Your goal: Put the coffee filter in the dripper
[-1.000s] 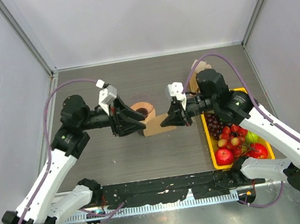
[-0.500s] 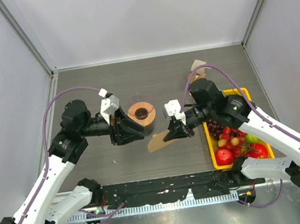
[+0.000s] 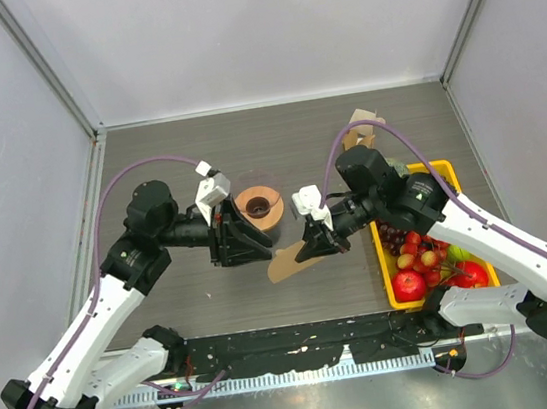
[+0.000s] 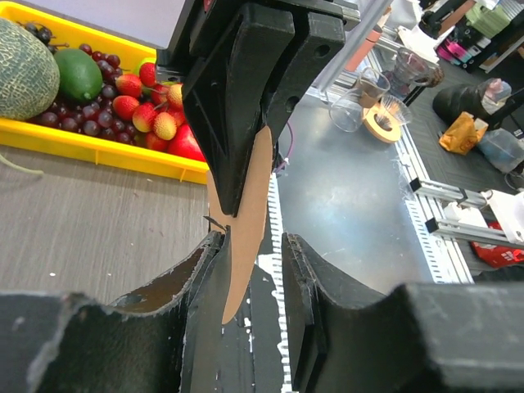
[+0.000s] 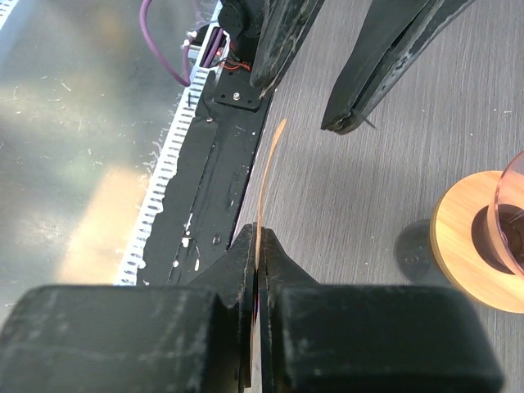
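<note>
Left gripper [image 3: 257,251] and right gripper [image 3: 305,253] are sitting nearer the front edge than a second ago. The coffee filter [image 3: 283,264] is hanging between them, in front of the dripper [image 3: 259,206]: one filter, one dripper.

Left wrist: its fingers [image 4: 211,327] are standing spread either side of the sheet, not pinching.

Right wrist: its fingers [image 5: 236,278] are pressing together on the filter's edge.

If the left closes while both are pulling apart, the thin paper could tear.

The dripper [image 5: 463,246] is cut off at the right edge, probably over half hidden.
</note>
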Controlling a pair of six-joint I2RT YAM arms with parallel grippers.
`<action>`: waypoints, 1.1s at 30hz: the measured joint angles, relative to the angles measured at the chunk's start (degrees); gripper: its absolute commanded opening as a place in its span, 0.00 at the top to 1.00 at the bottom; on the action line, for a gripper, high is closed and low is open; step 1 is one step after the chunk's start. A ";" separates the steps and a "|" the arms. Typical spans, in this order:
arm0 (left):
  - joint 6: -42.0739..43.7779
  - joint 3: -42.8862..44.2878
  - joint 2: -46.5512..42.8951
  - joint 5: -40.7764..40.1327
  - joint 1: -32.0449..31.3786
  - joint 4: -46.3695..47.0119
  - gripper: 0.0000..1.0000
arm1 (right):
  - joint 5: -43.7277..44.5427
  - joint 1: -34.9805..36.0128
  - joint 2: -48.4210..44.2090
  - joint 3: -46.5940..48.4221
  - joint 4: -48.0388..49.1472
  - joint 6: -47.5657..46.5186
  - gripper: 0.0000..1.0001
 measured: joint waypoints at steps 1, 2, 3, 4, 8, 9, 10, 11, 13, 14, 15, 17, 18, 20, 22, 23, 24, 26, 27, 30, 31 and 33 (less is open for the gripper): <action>-0.09 -0.13 0.28 0.02 -0.24 0.11 0.65 | 0.00 0.00 0.13 0.00 0.00 0.00 0.95; -0.31 -0.17 0.61 0.07 -0.44 0.22 0.66 | 0.02 0.04 0.24 0.00 -0.02 0.00 0.95; -0.48 -0.17 0.85 0.09 -0.61 0.24 0.69 | 0.04 0.04 0.33 0.00 0.00 0.00 0.95; -0.66 -0.17 1.11 0.13 -0.81 0.26 0.72 | 0.04 0.07 0.50 0.04 0.00 0.00 0.95; -0.94 -0.17 1.66 0.46 -1.36 0.31 0.88 | 0.07 0.35 0.94 0.26 -0.04 0.00 0.95; -1.03 -0.17 1.68 0.52 -1.42 0.31 0.92 | 0.07 0.37 1.03 0.37 -0.04 0.00 0.95; -1.05 -0.17 1.68 0.66 -1.42 0.37 0.95 | 0.04 0.42 1.11 0.42 -0.07 0.00 0.95; -0.98 -0.17 1.68 0.81 -1.44 0.52 0.98 | 0.04 0.48 1.16 0.44 -0.04 0.00 0.95; -0.98 -0.17 1.70 1.01 -1.46 0.66 1.00 | 0.07 0.48 1.22 0.46 -0.04 0.00 0.95; -0.96 -0.17 1.75 1.09 -1.46 0.70 1.00 | 0.07 0.50 1.25 0.46 -0.04 0.00 0.95; -0.96 -0.17 1.79 1.18 -1.46 0.72 1.00 | 0.09 0.50 1.25 0.46 -0.07 0.00 0.95; -1.07 -0.17 1.99 1.29 -1.49 0.72 1.00 | 0.09 0.52 1.25 0.50 -0.04 0.00 0.95; -1.11 -0.17 2.08 1.42 -1.53 0.72 1.00 | 0.09 0.52 1.25 0.52 -0.04 0.00 0.95; -1.18 -0.17 2.23 1.51 -1.73 0.81 1.00 | 0.15 0.52 1.25 0.52 -0.04 0.00 0.95; -1.31 -0.17 2.34 1.53 -1.81 1.01 1.00 | 0.20 0.52 1.25 0.52 -0.04 0.02 0.94; -1.36 -0.17 2.40 1.53 -1.84 1.14 1.00 | 0.22 0.52 1.25 0.52 -0.02 0.00 0.95; -1.40 -0.17 2.43 1.53 -1.84 1.18 1.00 | 0.22 0.52 1.25 0.52 -0.02 0.00 0.95; -1.90 -0.17 2.60 1.55 -1.84 1.44 1.00 | 0.22 0.52 1.25 0.55 -0.04 0.00 0.95; -2.19 -0.17 2.69 1.60 -1.84 1.73 1.00 | 0.20 0.55 1.25 0.55 -0.04 -0.04 0.95; -2.89 -0.20 3.06 1.84 -1.84 2.47 1.00 | 0.20 0.79 1.25 0.57 -0.11 -0.48 0.95; -3.10 -0.20 3.19 1.92 -1.84 2.80 1.00 | 0.20 0.94 1.25 0.57 -0.24 -0.81 0.95; -3.74 -0.22 3.54 2.01 -1.84 3.28 1.00 | 0.20 1.27 1.25 0.59 -0.63 -1.40 0.95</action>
